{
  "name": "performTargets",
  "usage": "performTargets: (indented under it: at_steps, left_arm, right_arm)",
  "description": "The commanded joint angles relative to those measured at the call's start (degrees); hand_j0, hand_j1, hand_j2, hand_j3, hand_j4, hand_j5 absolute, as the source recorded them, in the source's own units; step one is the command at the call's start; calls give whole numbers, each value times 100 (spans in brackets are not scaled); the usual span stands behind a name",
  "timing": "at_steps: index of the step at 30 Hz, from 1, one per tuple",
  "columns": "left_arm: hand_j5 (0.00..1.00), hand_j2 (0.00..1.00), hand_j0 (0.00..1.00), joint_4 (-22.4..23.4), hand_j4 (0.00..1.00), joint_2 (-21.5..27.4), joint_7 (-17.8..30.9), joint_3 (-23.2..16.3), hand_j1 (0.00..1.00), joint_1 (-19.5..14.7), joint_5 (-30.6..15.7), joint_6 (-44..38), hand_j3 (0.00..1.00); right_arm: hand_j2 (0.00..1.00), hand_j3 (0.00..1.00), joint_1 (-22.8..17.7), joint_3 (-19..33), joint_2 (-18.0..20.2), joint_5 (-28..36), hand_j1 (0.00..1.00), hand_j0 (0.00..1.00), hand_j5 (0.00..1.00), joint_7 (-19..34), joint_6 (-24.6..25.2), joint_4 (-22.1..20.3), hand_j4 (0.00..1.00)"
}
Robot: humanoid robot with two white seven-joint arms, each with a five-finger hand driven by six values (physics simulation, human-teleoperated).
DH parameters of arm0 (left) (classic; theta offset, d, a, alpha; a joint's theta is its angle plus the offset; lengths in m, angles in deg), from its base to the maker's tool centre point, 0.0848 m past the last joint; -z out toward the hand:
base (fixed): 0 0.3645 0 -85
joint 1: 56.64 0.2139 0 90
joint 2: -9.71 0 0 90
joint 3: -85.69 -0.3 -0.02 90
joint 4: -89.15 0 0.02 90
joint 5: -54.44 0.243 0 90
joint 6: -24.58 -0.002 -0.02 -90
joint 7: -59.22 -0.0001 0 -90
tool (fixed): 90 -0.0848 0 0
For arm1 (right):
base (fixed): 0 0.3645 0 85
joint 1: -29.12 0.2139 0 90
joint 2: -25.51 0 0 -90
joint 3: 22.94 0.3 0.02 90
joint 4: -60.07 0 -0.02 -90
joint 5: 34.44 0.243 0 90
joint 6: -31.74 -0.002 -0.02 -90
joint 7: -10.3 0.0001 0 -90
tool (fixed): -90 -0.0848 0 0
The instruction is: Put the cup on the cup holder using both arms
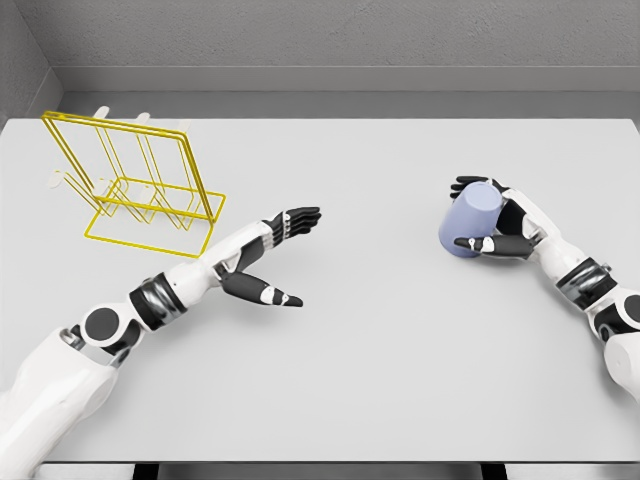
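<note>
A pale blue cup (472,219) stands on the table at the right, mouth down by the look of it. My right hand (487,214) is wrapped around it, dark fingers (470,183) curled over its far side and the thumb (490,244) across its near side. The yellow wire cup holder (135,190) with white pegs stands at the far left of the table. My left hand (285,255) reaches over the table's middle with its fingers stretched out and thumb apart, holding nothing, between the holder and the cup.
The grey table (380,360) spreads wide under both arms. A grey wall runs behind its far edge. The holder's tall wire frame (110,130) rises above its base at the left.
</note>
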Motion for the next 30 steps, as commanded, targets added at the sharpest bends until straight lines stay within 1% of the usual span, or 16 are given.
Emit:
performTargets:
  at_steps: [1,2,3,4,8,14,16,19,24,30]
  left_arm:
    - [100,100,100,16,100,-11,0,0,100,0,-39,2,100]
    - [100,100,100,7,100,-20,0,9,100,0,-74,11,100]
    - [100,100,100,7,100,-11,-9,9,100,0,-293,11,100]
    - [100,100,100,16,100,-11,-9,9,100,0,-364,11,100]
    - [100,100,100,25,100,-11,0,0,100,0,-338,19,100]
    - [100,100,100,218,100,-55,0,-9,100,-18,-294,-147,100]
    - [100,100,100,306,100,-72,0,-35,100,-26,-250,-148,100]
    - [100,100,100,306,100,-90,0,-44,100,-35,-250,-130,100]
    - [100,100,100,306,100,-99,8,-44,100,-26,-250,-148,100]
    - [100,100,100,315,100,-99,0,-44,100,-27,-250,-192,100]
  right_arm:
    - [73,73,0,-12,0,-41,73,73,73,-3,-34,-2,73]
    - [73,73,44,-12,9,-41,73,73,73,-3,-42,-11,73]
    - [73,73,70,-12,9,-50,73,73,73,-3,-42,-20,73]
    - [73,73,70,-3,9,-59,73,73,73,-3,-42,-28,73]
    - [73,73,79,-3,9,-76,73,73,73,-3,-60,-107,73]
    - [73,73,114,-3,105,-76,73,73,73,-3,-69,-547,73]
    - [73,73,114,-12,220,-76,73,73,73,-3,-69,-775,73]
    - [73,73,114,-30,290,-120,73,73,73,-3,-69,-1057,73]
    - [73,73,97,-65,299,-146,73,73,73,-3,-60,-1646,73]
    - [73,73,106,-399,246,-155,73,73,73,-3,-69,-1892,73]
